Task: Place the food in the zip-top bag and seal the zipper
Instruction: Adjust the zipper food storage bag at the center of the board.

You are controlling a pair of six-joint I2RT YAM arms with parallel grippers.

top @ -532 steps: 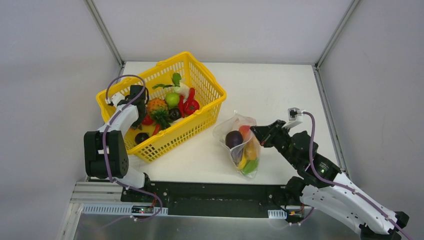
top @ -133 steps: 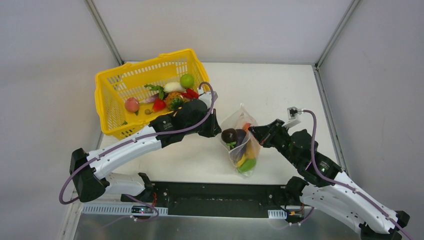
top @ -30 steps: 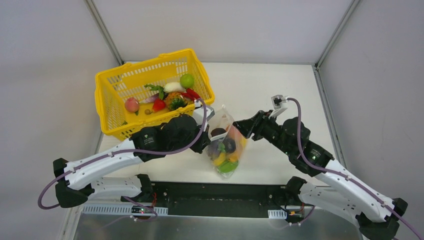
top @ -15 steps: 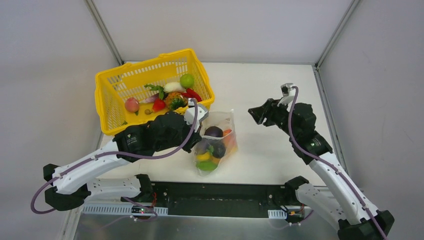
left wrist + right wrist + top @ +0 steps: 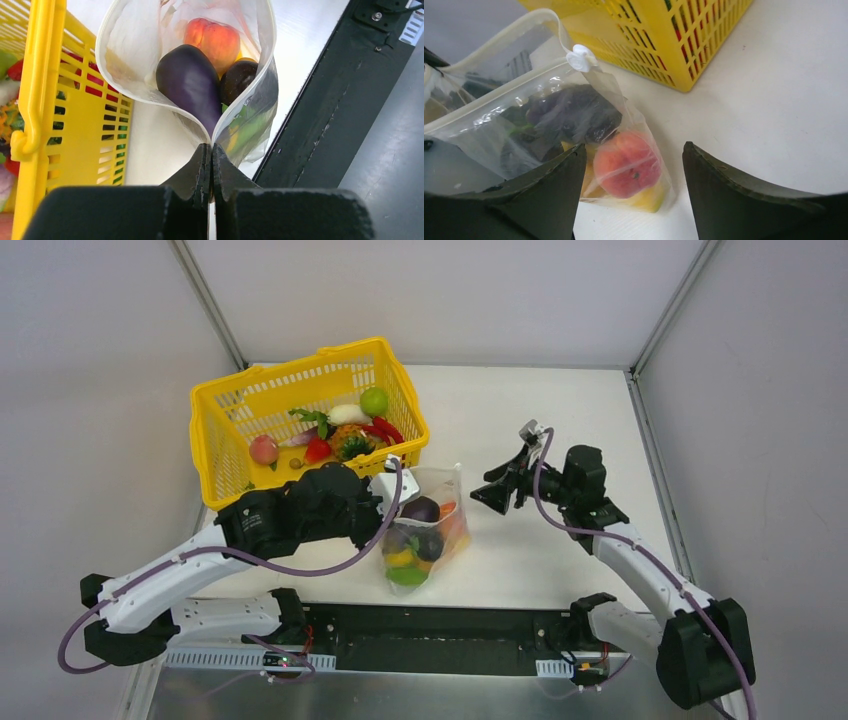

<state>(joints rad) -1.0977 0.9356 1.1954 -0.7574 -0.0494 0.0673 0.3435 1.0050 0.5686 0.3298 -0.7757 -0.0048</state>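
The zip-top bag lies on the white table in front of the basket, its mouth gaping. Inside it are a purple eggplant, a peach and a dark round fruit, with green and yellow pieces underneath. My left gripper is shut on the bag's rim at one end of the mouth; from above it sits at the bag's left edge. My right gripper hovers open to the right of the bag, touching nothing. The zipper's white slider sits at the far end of the mouth.
The yellow mesh basket stands at the back left of the table, close behind the bag, and holds more food, among it a green fruit and a pink piece. A black rail runs along the near edge.
My right gripper has let go of the bag and opened. The left gripper has taken hold of the rim and pulled the bag left.
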